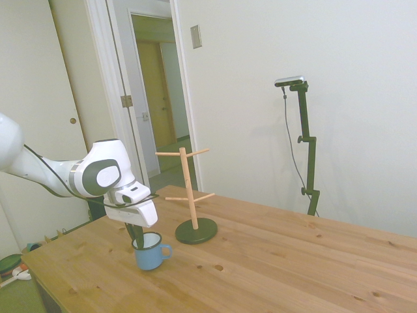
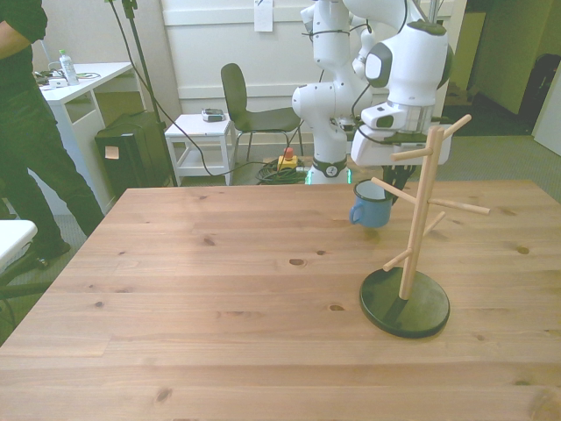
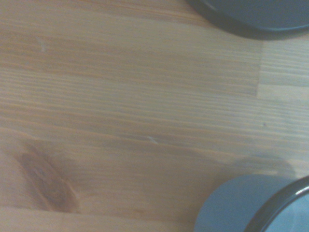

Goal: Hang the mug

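The small blue mug (image 1: 149,253) with a white inside stands upright on the wooden table, its loop handle pointing off to the side of the rack. My gripper (image 1: 136,236) reaches down from above and is shut on the mug's rim, on the side away from the handle. In the front view the mug (image 2: 372,207) sits just behind the rack under the gripper (image 2: 368,182). The wooden peg rack (image 1: 189,186) rises from a dark round base (image 2: 404,303), close beside the mug. A blurred edge of the mug (image 3: 241,205) and of the base (image 3: 251,14) shows in the wrist view.
The rack's pegs (image 2: 460,207) stick out at several heights to both sides. A person (image 2: 31,132) stands off the table at the front view's left. A chair (image 2: 250,110) and a white stool (image 2: 202,132) stand behind the table.
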`<control>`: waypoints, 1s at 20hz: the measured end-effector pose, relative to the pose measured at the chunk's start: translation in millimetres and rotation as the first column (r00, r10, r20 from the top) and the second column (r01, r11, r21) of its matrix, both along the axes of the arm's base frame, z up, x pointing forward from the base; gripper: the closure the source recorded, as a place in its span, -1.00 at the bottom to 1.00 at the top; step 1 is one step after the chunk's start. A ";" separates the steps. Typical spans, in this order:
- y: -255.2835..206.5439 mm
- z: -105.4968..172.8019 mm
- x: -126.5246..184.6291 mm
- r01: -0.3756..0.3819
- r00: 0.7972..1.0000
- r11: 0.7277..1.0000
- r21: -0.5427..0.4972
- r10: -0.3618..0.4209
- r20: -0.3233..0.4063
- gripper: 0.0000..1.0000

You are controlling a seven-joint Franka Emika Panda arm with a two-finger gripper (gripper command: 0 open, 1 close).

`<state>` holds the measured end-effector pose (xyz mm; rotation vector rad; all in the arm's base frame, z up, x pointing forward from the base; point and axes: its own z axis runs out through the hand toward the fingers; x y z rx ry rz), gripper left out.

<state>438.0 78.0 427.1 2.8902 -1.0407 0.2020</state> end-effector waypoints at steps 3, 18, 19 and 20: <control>-15.2 42.0 -18.5 -0.012 0.999 1.000 -0.020 0.013 0.036 1.00; -71.5 153.8 -3.3 0.001 0.994 0.999 -0.033 0.003 0.107 1.00; -73.3 157.2 1.2 0.001 0.995 0.999 -0.034 0.003 0.104 1.00; -75.2 160.5 5.7 0.000 0.995 0.999 -0.037 0.004 0.101 1.00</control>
